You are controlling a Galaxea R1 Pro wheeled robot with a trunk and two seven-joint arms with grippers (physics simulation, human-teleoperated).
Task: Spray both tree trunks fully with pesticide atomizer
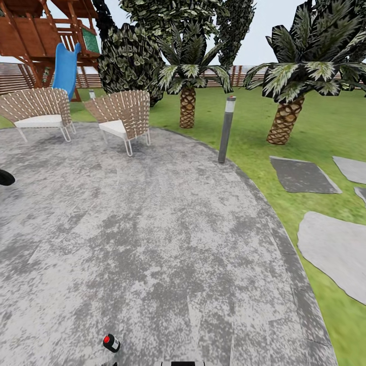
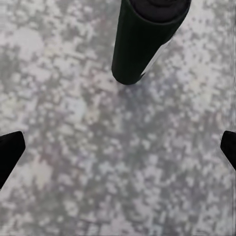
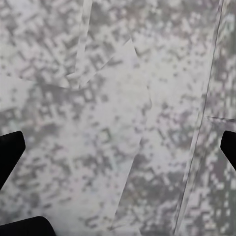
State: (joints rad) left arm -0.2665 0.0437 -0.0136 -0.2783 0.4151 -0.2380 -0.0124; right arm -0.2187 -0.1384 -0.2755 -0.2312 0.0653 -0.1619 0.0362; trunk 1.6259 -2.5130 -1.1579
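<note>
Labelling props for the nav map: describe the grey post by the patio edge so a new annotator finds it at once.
Start from the round grey stone patio in the head view and follow its far right rim to where it meets the lawn. The grey post stands there upright, in front of the nearer of two short palms. Unlike the scaly palm trunks and the two wicker chairs, it is a slim smooth cylinder with a pale band near its top.

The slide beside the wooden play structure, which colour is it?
Blue; the slide shows best in the head view.
</note>
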